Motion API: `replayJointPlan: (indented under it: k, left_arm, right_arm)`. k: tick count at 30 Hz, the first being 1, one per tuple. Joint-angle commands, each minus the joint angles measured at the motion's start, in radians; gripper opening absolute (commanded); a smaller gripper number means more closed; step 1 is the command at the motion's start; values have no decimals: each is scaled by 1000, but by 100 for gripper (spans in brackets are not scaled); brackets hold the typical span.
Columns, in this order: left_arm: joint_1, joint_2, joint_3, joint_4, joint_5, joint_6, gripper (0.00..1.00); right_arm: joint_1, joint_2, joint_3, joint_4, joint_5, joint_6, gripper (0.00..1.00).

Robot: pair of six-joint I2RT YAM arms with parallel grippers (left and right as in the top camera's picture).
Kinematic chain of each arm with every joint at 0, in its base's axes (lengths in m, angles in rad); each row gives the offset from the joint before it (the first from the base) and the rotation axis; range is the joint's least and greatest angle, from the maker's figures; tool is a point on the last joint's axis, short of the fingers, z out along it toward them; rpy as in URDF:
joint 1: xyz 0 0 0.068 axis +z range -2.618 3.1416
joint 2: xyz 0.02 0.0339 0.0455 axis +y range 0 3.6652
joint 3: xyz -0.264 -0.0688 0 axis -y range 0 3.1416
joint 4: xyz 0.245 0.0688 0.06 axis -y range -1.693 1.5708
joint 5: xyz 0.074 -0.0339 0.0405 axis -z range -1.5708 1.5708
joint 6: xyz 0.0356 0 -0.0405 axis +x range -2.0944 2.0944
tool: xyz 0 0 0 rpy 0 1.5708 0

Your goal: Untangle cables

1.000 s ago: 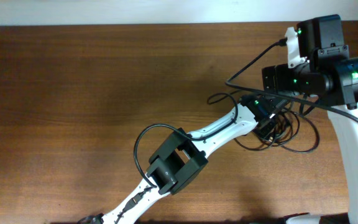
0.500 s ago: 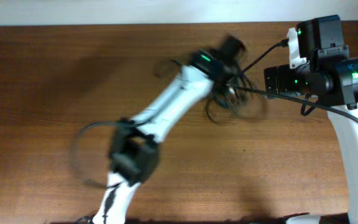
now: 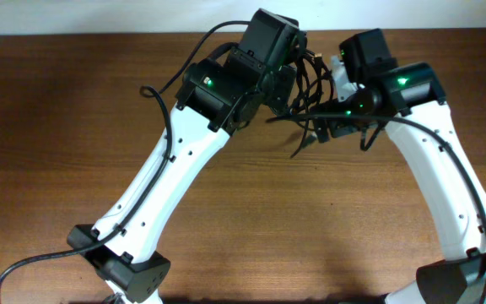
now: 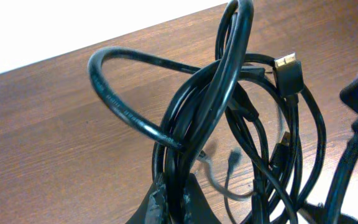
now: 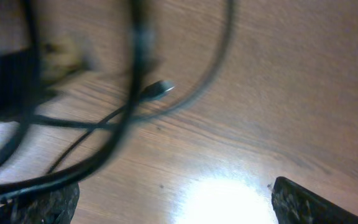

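The cables [image 3: 310,91] are a tangled bundle of thin black cords hanging above the table at the back centre. My left gripper [image 3: 292,78] is shut on several strands of them. In the left wrist view the jaws [image 4: 180,200] pinch the cords [image 4: 229,106], which loop upward, and a gold-tipped plug [image 4: 289,67] sticks out at the right. My right gripper [image 3: 326,125] is just right of the bundle. In the right wrist view its fingers [image 5: 173,205] are wide apart with nothing between them. Blurred cords [image 5: 129,93] and a small plug [image 5: 160,89] hang ahead of it, and one cord crosses its left finger.
The brown wooden table [image 3: 74,127] runs to a white wall at the back. A loose cable end [image 3: 299,152] dangles below the bundle. The left arm's elbow block [image 3: 218,89] sits at the front left. The arm bases stand at the front edge.
My left gripper has carried the bundle up from the table's right middle to the back centre. My right arm has swung left and forward beside the bundle.
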Motion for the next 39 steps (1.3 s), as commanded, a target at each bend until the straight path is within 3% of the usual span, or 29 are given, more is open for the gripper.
replayJointPlan:
  k: [1, 9, 19, 24, 31, 39]
  left_arm:
    - [7, -3, 6, 7, -24, 5, 0]
    - [24, -3, 6, 26, -35, 6, 0]
    - [69, 95, 6, 115, -35, 13, 0]
    - [71, 110, 6, 165, -35, 13, 0]
    - [71, 109, 23, 130, -31, 17, 0]
    - [71, 108, 174, 3, -32, 29, 0]
  right_arm:
    - [34, -9, -1, 16, -12, -1, 98]
    - [37, -7, -2, 19, -114, 3, 99]
    - [73, -61, 45, 29, -99, 2, 99]
    - [168, -56, 45, 36, -45, 3, 99]
    - [196, -15, 15, 50, -27, 18, 99]
    - [206, 57, -5, 105, -29, 21, 99]
